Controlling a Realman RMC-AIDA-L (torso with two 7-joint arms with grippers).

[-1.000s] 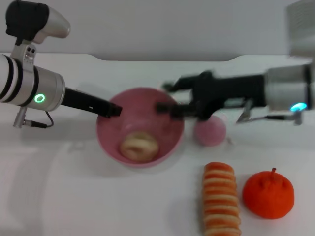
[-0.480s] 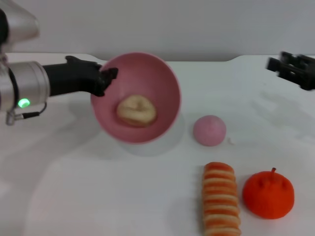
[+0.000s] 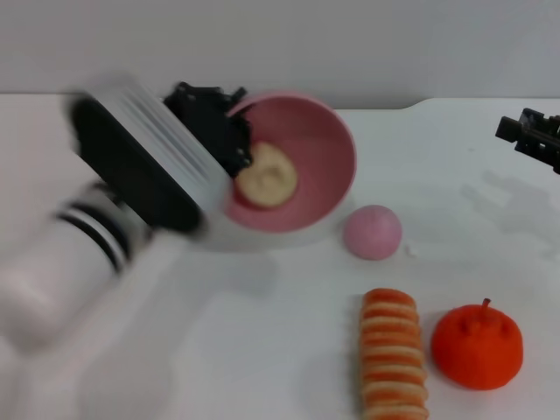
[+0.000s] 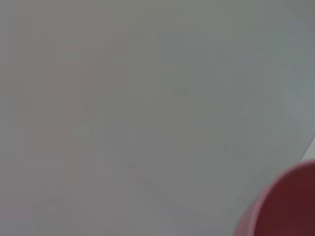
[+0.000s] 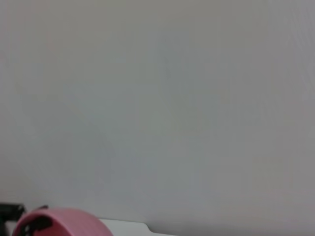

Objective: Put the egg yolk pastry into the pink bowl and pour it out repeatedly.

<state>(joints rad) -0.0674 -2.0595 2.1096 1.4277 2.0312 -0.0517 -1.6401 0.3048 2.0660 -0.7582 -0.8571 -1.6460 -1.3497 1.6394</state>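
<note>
White table (image 3: 262,350), one tilted pink bowl (image 3: 324,140), one egg yolk pastry (image 3: 267,175) inside, left gripper (image 3: 229,144) gripping rim

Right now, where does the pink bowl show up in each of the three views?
Head view: the pink bowl is upper centre, tipped on its side, held at its rim by the left gripper, pastry still inside.
Left wrist view: only a slice of its rim at the lower right corner.
Right wrist view: its rim at the bottom left edge.
Shared landmark: the bowl's pink rim.

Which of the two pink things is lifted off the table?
The large glossy pink bowl, tilted in the left gripper with the beige egg yolk pastry inside; the small pink dome sits on the table.
</note>
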